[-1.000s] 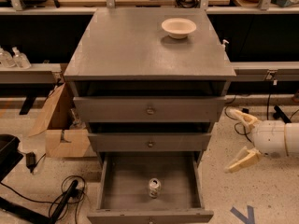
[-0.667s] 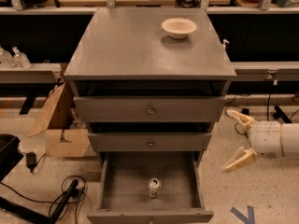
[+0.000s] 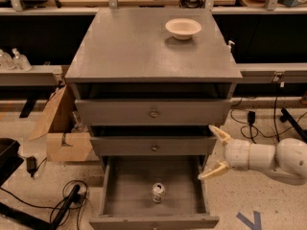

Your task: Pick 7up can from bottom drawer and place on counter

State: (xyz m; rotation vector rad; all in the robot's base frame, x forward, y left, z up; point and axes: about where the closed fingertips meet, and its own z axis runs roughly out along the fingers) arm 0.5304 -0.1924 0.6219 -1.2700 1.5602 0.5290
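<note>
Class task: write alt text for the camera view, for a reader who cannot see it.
A 7up can sits in the pulled-out bottom drawer of a grey cabinet, while the robot's open hand hovers beside the drawer's right wall, apart from the can. A cream bowl rests on the counter above.

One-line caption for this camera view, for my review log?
Open gripper just right of the open bottom drawer, 7up can inside; bowl on the counter.
</note>
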